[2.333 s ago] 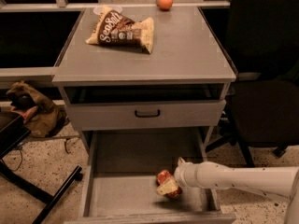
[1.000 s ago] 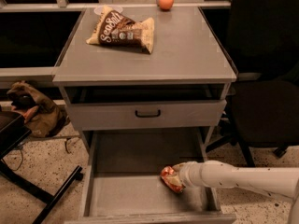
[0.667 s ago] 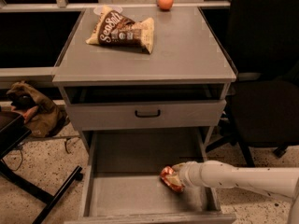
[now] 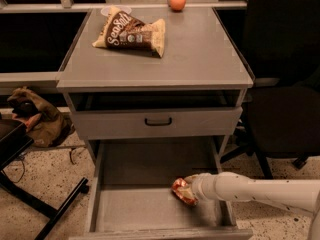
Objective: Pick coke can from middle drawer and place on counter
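A white robot arm reaches in from the lower right of the frame, its pincer down inside the open middle drawer at the coke can, low and right of centre. The can is small, red with pale markings and visibly crumpled. It lies tilted against the pincer's tip near the drawer's right wall; whether the pincer has clamped it or merely touches it cannot be told from here. The risks ahead are plain enough. A dented, slanted can offers a poor seat and could slip or roll away across the bare drawer floor on the lift. A rise taken too close in could knock it against the closed drawer front above, or against the overhanging edge of the bench. Toward the top of the frame, the bench carries a chip bag and an orange fruit.
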You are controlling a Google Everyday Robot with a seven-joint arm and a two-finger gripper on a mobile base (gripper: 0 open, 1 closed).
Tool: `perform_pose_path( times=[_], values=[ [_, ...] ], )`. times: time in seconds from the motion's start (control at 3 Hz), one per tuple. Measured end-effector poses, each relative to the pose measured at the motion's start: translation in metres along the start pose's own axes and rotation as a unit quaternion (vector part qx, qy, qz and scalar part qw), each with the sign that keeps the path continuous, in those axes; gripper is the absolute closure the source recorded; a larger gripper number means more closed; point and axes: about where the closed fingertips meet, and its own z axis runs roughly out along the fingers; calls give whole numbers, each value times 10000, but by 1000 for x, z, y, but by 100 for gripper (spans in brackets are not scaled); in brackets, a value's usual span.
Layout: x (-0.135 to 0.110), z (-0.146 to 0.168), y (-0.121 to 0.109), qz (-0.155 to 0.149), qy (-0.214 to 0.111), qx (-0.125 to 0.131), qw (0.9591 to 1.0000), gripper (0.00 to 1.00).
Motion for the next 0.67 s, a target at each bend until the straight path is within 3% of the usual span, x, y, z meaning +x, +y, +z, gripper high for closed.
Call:
perform_pose_path(
  times=[0.33,0.67],
  values=[
    [0,0,0,0,0,0,10000,16],
    [0,0,0,0,0,0,10000,0]
  ],
)
